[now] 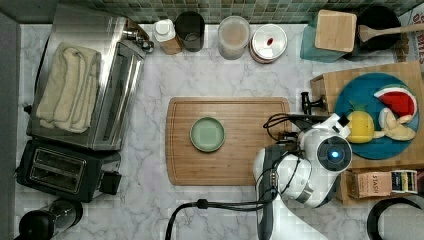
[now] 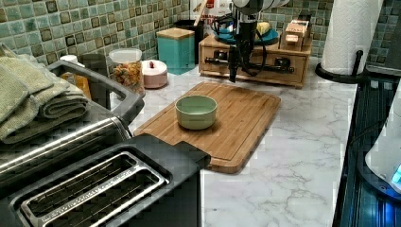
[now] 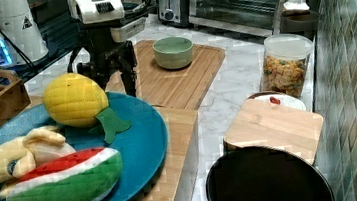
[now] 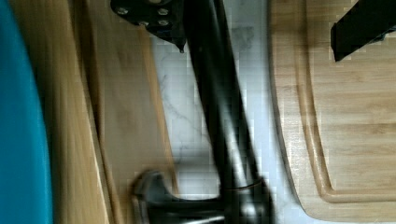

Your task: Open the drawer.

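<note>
The drawer (image 2: 297,71) is the front of a light bamboo box in the left view, and it looks flush with the box. Its slim black bar handle (image 2: 270,68) runs across that front. My gripper (image 2: 233,71) hangs fingers-down at the middle part of the handle. In the wrist view the handle (image 4: 219,116) passes between my two fingers, beside the drawer front (image 4: 126,107). My gripper (image 4: 257,46) is open, with a wide gap on the cutting-board side. In the right view my gripper (image 3: 114,82) stands behind the plush pineapple.
A blue plate (image 1: 372,147) of plush fruit sits on top of the box. A wooden cutting board (image 1: 240,160) with a green bowl (image 1: 207,134) lies just in front of the drawer. A teal container (image 2: 176,49), jars, a paper towel roll (image 2: 352,33) and a toaster (image 1: 65,170) line the counter.
</note>
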Robot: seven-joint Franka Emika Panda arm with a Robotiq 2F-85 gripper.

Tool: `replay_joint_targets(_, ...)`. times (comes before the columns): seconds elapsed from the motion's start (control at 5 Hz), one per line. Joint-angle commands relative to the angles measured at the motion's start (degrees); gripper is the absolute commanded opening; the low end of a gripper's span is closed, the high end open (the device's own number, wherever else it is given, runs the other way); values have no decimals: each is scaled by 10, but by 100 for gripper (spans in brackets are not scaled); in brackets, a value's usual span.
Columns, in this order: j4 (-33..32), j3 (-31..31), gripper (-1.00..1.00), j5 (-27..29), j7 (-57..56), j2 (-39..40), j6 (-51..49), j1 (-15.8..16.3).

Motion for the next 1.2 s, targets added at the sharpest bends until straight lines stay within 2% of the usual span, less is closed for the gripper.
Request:
replay_joint_targets(0.2,-106,189,100,109,-21,-71,-30,129)
replay_joint_targets(0.4,-132,205,100,114,-13,-102,-37,137)
replay_joint_targets(0.6,-159,222,100,103,19,-144,-36,127)
replay_joint_targets(1.2,-159,217,100,103,19,-144,-36,133)
